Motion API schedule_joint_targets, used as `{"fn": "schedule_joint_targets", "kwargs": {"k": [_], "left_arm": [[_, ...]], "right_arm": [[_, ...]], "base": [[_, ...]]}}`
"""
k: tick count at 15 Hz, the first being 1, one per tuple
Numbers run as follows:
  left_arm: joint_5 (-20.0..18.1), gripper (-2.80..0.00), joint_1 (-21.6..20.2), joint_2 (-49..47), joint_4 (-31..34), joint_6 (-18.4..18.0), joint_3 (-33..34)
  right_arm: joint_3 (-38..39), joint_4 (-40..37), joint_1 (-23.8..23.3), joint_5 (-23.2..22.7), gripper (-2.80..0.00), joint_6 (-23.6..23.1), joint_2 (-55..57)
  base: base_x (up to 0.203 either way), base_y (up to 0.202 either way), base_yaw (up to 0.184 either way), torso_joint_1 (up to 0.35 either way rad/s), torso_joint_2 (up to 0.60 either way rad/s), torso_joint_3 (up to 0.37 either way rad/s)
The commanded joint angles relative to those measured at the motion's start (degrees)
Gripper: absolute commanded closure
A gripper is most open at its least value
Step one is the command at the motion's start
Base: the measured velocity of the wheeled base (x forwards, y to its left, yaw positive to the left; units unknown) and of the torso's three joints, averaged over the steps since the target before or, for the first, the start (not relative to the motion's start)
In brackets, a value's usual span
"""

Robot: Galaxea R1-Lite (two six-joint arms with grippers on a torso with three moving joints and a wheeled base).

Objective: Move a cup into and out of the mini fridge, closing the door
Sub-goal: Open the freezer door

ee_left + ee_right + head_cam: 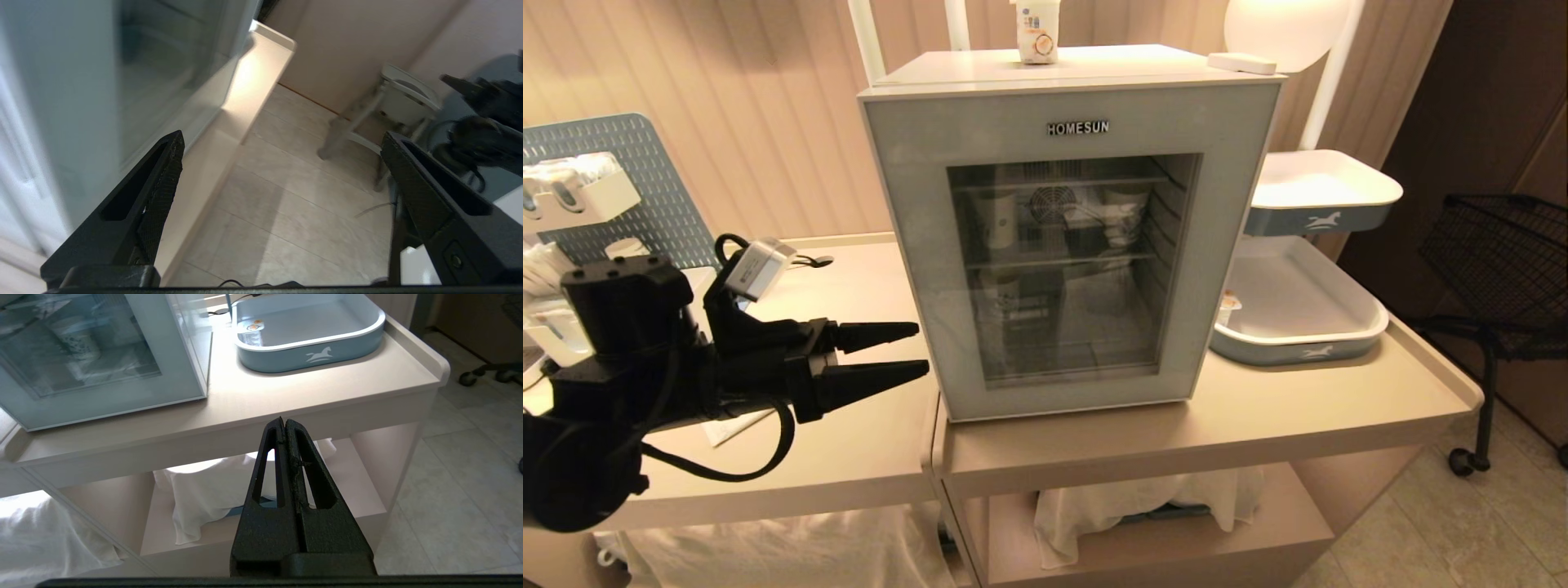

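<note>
White, the mini fridge (1070,237) stands on the bench (1258,425) with its door (907,245) shut. Its cup (1228,308) sits inside it. Left claw (911,353) gapes empty beside the door; right claw (284,424) is pinched closed.

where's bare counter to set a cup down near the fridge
Bare counter runs in front of the fridge, and on to the right corner before the lower tray. The fridge top is free between a carton and a small white box. Left is crowded: the open left gripper, then a rack.
</note>
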State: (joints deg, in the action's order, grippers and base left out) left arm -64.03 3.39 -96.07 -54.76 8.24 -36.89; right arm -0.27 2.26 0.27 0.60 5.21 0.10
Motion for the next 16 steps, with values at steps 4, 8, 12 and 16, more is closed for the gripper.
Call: {"fn": "schedule_joint_targets", "kwargs": {"k": [4, 8, 12, 16], "left_arm": [[1.6, -2.80, -2.2, -4.5, -0.5, -0.8, -2.6], [6.1, -2.80, -2.4, -12.5, -0.5, -2.1, -9.5], [6.3, -2.80, -1.5, -15.2, -0.4, -2.3, -12.5], [6.4, -2.80, 0.6, -15.5, -0.2, -1.9, -14.2]], "right_arm": [[0.0, 0.0, 0.0, 0.0, 0.00, 0.1, 0.0], [0.0, 0.0, 0.0, 0.0, 0.00, 0.1, 0.0], [0.0, 0.0, 0.0, 0.0, 0.00, 0.0, 0.0], [0.0, 0.0, 0.0, 0.0, 0.00, 0.0, 0.0]], "base": [[0.000, 0.000, 0.000, 0.000, 0.00, 0.000], [0.000, 0.000, 0.000, 0.000, 0.00, 0.000], [0.000, 0.000, 0.000, 0.000, 0.00, 0.000], [0.000, 0.000, 0.000, 0.000, 0.00, 0.000]]}}
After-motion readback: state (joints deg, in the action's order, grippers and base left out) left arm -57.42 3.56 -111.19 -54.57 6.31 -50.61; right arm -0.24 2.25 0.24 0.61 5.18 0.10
